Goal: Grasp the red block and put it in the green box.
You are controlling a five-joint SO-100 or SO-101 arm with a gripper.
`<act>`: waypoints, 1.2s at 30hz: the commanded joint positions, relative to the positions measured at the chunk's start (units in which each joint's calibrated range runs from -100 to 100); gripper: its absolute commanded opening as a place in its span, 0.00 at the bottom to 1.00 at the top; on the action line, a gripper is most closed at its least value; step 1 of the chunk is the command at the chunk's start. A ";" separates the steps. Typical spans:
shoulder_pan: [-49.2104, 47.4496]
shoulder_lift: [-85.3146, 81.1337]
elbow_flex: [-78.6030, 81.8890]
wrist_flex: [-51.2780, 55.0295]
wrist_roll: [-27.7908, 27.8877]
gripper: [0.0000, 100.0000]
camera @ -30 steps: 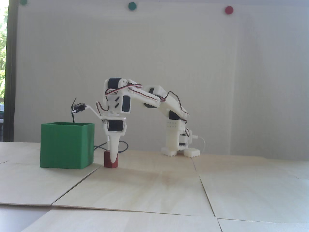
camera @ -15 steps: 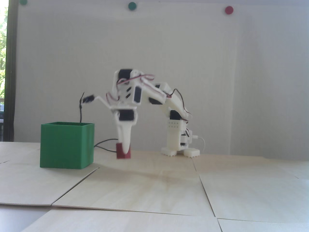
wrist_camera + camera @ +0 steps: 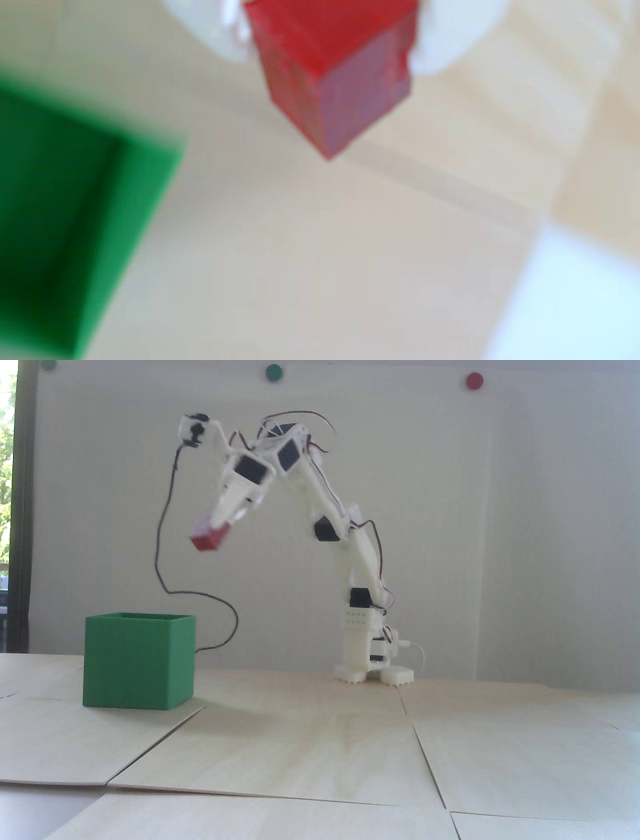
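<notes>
Wrist view: matte red block (image 3: 332,76), cube-shaped.

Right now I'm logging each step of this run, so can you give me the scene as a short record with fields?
stage: carrying, block not yet in box
tool: shut on the red block, raised well above the table
red block: held in the air, tilted, a corner pointing down in the wrist view
green box: open top, upright on the table, at the left in the fixed view
block versus box: block is higher and to the right of the opening, not over it
table: light wooden panels
image quality: wrist view blurred
</notes>
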 commanded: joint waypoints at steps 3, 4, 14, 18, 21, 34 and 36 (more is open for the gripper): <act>5.39 -4.00 0.38 -10.52 3.75 0.02; 5.95 -3.13 0.29 -10.94 4.12 0.02; 8.60 1.84 -0.24 -14.90 7.55 0.02; 8.52 2.16 0.29 -11.19 10.83 0.02; 8.44 1.77 -0.33 -2.59 13.85 0.02; 8.52 1.37 -0.51 6.26 14.79 0.06; 8.52 1.37 -0.51 6.26 14.53 0.14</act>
